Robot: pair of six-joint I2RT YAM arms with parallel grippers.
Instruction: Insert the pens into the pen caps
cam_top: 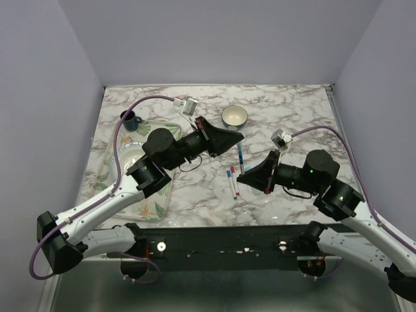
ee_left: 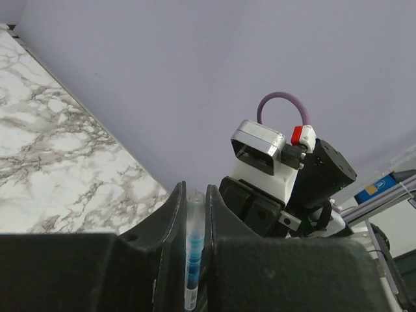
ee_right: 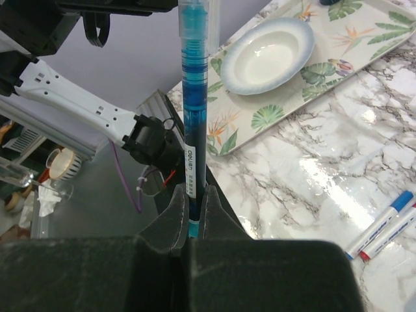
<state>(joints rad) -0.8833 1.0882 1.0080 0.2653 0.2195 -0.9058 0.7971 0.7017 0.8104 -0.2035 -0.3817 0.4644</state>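
Observation:
My right gripper (ee_right: 192, 192) is shut on the lower barrel of a dark blue pen (ee_right: 194, 117). The pen's far end sits inside a clear pale cap (ee_right: 194, 13). My left gripper (ee_left: 194, 192) is shut on that cap (ee_left: 194, 214), and the pen's blue front section shows through it. In the top view the pen (cam_top: 240, 156) spans the gap between the left gripper (cam_top: 235, 138) and the right gripper (cam_top: 246, 174) above mid table. Two white pens, one blue-tipped (cam_top: 229, 182) and one red-tipped (cam_top: 234, 181), lie on the marble; they also show in the right wrist view (ee_right: 380, 224).
A leaf-patterned tray (cam_top: 159, 207) lies at the left under the left arm, with a white dish (ee_right: 268, 55) on it. A dark mug (cam_top: 130, 120) stands at the far left. A pale bowl (cam_top: 234, 116) stands at the back middle. Grey walls enclose the marble table.

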